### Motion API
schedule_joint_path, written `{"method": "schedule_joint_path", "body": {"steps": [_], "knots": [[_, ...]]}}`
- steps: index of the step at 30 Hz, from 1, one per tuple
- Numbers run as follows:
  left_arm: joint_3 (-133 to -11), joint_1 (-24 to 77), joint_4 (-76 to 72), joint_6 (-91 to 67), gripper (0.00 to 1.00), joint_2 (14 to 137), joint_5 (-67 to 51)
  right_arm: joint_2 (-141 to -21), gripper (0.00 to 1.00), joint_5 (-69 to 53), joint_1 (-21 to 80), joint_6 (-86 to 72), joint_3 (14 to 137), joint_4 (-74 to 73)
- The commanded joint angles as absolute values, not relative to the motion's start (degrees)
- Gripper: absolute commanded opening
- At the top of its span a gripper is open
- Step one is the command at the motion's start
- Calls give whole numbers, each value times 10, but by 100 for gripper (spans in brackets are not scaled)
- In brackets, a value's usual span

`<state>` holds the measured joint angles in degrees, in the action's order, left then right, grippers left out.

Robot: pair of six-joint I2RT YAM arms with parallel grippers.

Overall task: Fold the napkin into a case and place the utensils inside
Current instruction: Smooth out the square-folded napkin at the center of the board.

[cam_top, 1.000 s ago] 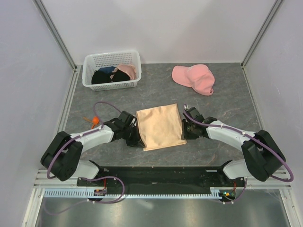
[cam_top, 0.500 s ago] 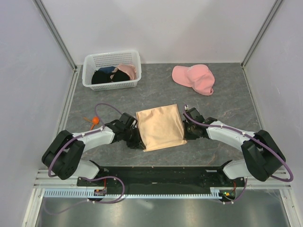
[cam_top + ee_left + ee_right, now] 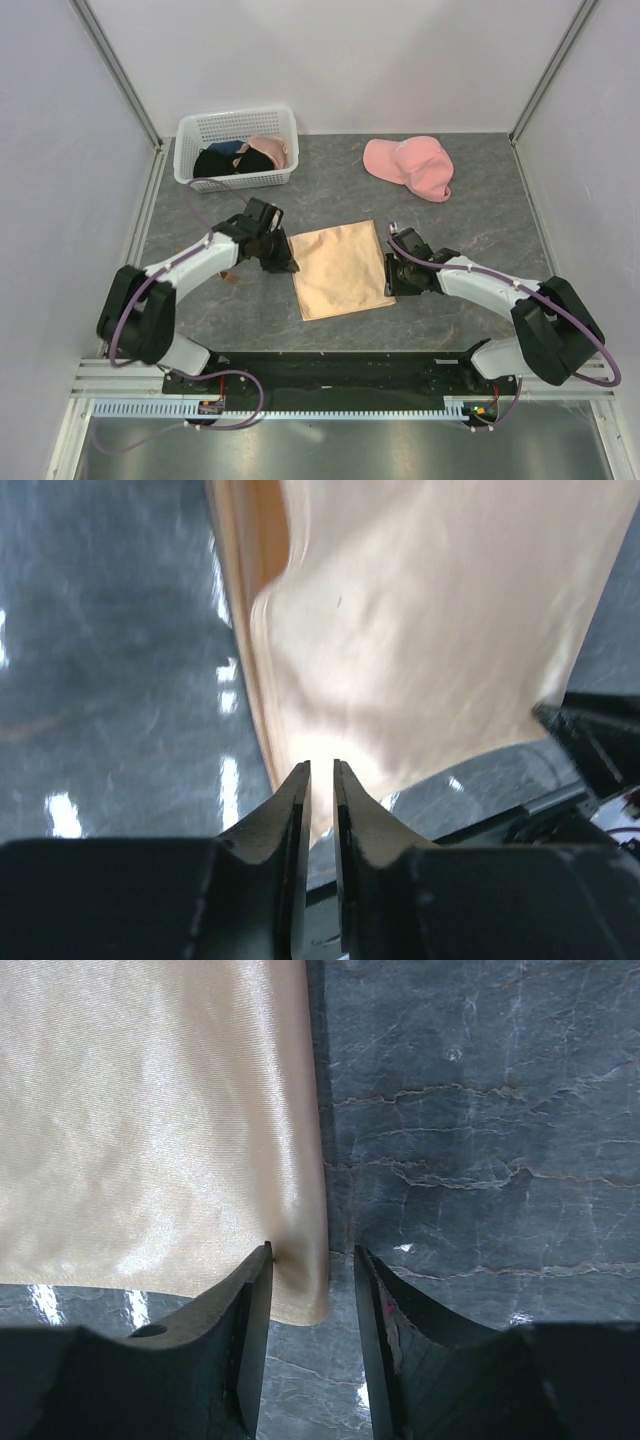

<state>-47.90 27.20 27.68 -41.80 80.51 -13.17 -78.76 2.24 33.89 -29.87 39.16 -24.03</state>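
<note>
The napkin (image 3: 340, 268) lies flat on the dark stone table, a shiny peach-tan square between both arms. My left gripper (image 3: 288, 264) hovers at its left edge, jaws a narrow slit apart with nothing between them; the left wrist view shows the napkin (image 3: 420, 630) beyond the gripper (image 3: 321, 765). My right gripper (image 3: 389, 281) is low at the napkin's near right corner. In the right wrist view this gripper (image 3: 313, 1250) is open, one finger over the napkin (image 3: 150, 1110), the other over bare stone. Of the utensils only a small brown bit (image 3: 229, 276) shows under the left arm.
A white basket (image 3: 235, 115) with dark and pink clothes stands at the back left. A pink cap (image 3: 410, 165) lies at the back right. White walls with metal posts close the table on three sides.
My left arm swung from the napkin's near left corner up to its left edge, covering the orange spoon, and its jaws parted slightly. The right jaws closed, then opened at the right corner.
</note>
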Motion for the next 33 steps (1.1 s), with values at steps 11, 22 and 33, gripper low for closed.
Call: {"method": "schedule_joint_path", "body": {"steps": [11,22,33], "knots": [[-653,229,216,-375,11,1041,-138,-806,21,22,330,-285,389,-221],[-671,176,261,-339,12,1057,-90,-807,36,-22,329,-278,386,-203],[-641,176,265,-338,32,973,-83,-781,68,21,329,-250,450,-263]]}}
